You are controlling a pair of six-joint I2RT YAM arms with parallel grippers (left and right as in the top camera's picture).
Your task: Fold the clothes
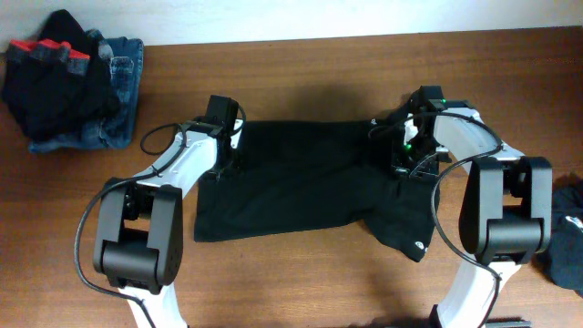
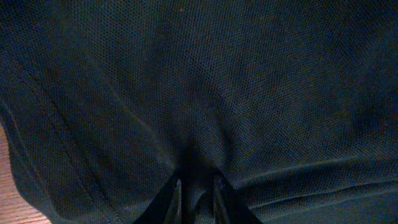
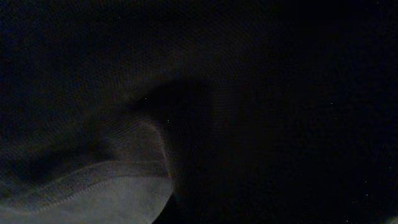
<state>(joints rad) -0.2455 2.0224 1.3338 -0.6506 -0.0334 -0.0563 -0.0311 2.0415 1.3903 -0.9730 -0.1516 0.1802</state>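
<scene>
A plain black top lies spread flat on the wooden table. My left gripper is down on its upper left edge. In the left wrist view the two fingers stand close together, with a fold of the black fabric bunched between them. On the upper right edge of the top sits my right gripper. The right wrist view is filled by dark fabric pressed close; the fingers themselves are lost in the dark. One sleeve trails toward the front right.
A pile of other clothes, black over blue denim, sits at the back left corner. Another black garment lies at the right edge. Bare wood runs along the front of the table.
</scene>
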